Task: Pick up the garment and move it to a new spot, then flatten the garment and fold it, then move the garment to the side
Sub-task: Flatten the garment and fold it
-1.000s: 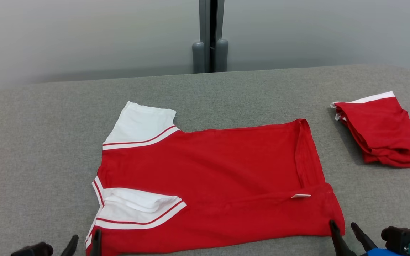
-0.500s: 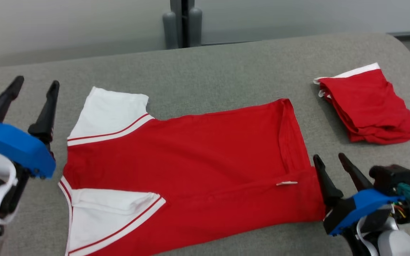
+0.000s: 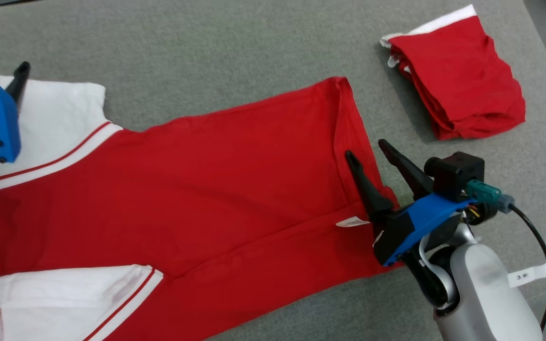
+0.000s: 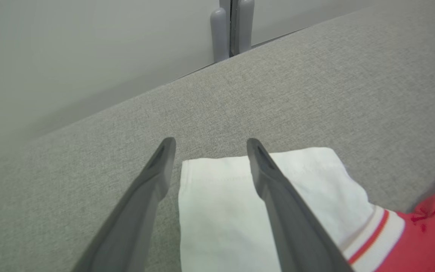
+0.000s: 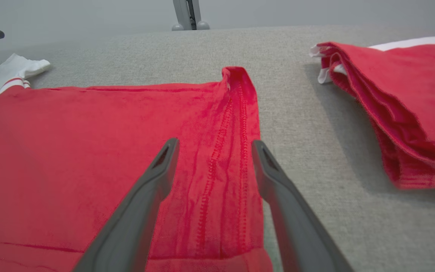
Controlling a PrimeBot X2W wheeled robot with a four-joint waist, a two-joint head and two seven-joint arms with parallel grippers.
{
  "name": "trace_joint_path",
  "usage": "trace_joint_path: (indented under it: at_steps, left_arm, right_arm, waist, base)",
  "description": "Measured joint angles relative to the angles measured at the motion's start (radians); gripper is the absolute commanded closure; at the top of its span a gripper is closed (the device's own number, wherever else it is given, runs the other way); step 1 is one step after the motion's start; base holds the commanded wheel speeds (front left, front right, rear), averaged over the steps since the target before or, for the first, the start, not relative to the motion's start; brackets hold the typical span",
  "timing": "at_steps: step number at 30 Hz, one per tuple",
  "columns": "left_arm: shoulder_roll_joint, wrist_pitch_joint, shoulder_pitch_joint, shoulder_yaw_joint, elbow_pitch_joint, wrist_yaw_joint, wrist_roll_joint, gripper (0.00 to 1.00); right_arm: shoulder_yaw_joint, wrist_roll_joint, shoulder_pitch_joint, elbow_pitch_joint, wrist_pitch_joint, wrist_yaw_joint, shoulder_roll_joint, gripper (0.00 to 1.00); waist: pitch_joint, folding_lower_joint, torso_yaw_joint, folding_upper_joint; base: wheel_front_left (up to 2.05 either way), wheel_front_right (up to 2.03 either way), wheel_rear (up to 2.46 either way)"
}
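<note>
Wide open and empty, the left gripper (image 4: 210,142) hovered over 1 white sleeve (image 4: 221,211), the right gripper (image 3: 365,149) over the hem of the flat red cloth shirt (image 3: 230,180) on the grey fabric table (image 3: 206,57); the shirt's lower-left part was cut off.

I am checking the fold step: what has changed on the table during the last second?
Both arms reached forward from the shirt's near edge: the left gripper is now open over the far white sleeve, the right gripper open over the hem. Neither holds anything. The camera tipped down too. The shirt and the folded garment lie as before.
</note>
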Motion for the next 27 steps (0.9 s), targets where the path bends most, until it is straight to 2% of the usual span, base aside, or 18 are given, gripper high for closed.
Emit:
trace_joint_path:
  at_steps: [6, 13, 14, 15, 18, 22, 27]
  left_arm:
    - [0.021, 0.068, -0.031, -0.004, 0.099, -0.006, -0.012, 0.0]
    - [0.031, 0.122, -0.037, 0.002, 0.12, 0.007, -0.04, 0.0]
    - [0.03, 0.128, -0.037, 0.005, 0.119, 0.007, -0.051, 0.09]
    - [0.03, 0.129, -0.037, 0.011, 0.117, 0.007, -0.063, 0.52]
    - [0.023, 0.116, -0.036, 0.019, 0.104, 0.007, -0.075, 1.0]
    - [0.006, 0.088, -0.032, 0.023, 0.094, 0.006, -0.086, 1.0]
    - [-0.016, 0.038, -0.033, 0.02, 0.071, 0.0, -0.091, 1.0]
  right_arm:
    - [0.038, 0.017, -0.043, 0.021, -0.017, 0.0, 0.0, 0.0]
    - [0.048, 0.029, -0.068, 0.036, -0.03, 0.0, 0.0, 0.0]
    - [0.052, 0.032, -0.073, 0.036, -0.031, 0.0, 0.0, 0.0]
    - [0.053, 0.034, -0.078, 0.036, -0.034, 0.0, 0.0, 0.0]
    - [0.054, 0.029, -0.105, 0.04, -0.035, 0.0, 0.0, 0.0]
    - [0.028, 0.005, -0.165, 0.066, -0.027, 0.0, 0.0, 0.0]
    - [-0.022, -0.046, -0.254, 0.155, 0.008, 0.0, -0.001, 0.0]
  waist:
    - [0.055, 0.0, -0.034, 0.0]
    - [0.066, -0.0002, -0.038, 0.0]
    - [0.067, -0.0002, -0.037, 0.0]
    - [0.069, -0.0003, -0.036, 0.0]
    - [0.072, -0.0002, -0.029, 0.0]
    - [0.069, -0.0003, -0.011, 0.0]
    - [0.058, -0.0002, 0.025, 0.0]
  base:
    - [0.0, 0.0, 0.0]
    - [0.0, 0.0, 0.0]
    - [0.0, 0.0, 0.0]
    - [0.0, 0.0, 0.0]
    - [0.0, 0.0, 0.0]
    - [0.0, 0.0, 0.0]
    - [0.0, 0.0, 0.0]
